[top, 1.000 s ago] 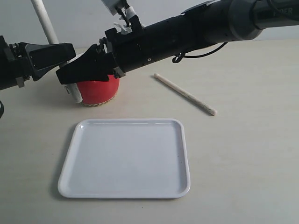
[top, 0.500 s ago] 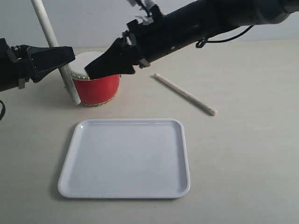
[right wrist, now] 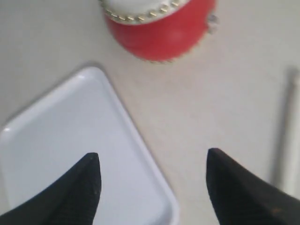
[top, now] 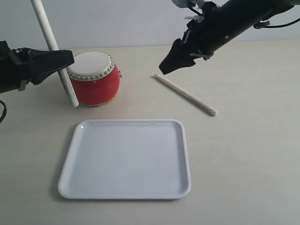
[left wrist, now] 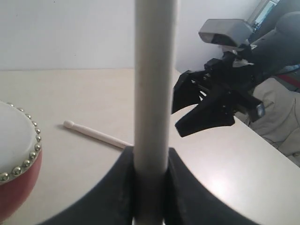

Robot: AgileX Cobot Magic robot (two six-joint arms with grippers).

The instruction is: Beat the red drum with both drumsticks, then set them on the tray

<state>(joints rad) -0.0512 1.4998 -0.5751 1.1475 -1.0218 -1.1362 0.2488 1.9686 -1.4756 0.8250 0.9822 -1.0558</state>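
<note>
The red drum (top: 96, 89) has a cream skin and gold studs. The tray (top: 126, 159) is white, the drumsticks (top: 186, 94) pale.

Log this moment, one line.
left gripper: jaws shut on held drumstick | right gripper: jaws open | other drumstick: on table | tray: empty

Table (top: 243, 154): pale beige, matte top. Bears:
- one red drum (top: 95, 79), upright, at rear left
- one white tray (top: 126, 159), flat, in front of the drum
- one drumstick (top: 185, 94), lying slantwise, right of the drum, apart from the tray
</note>
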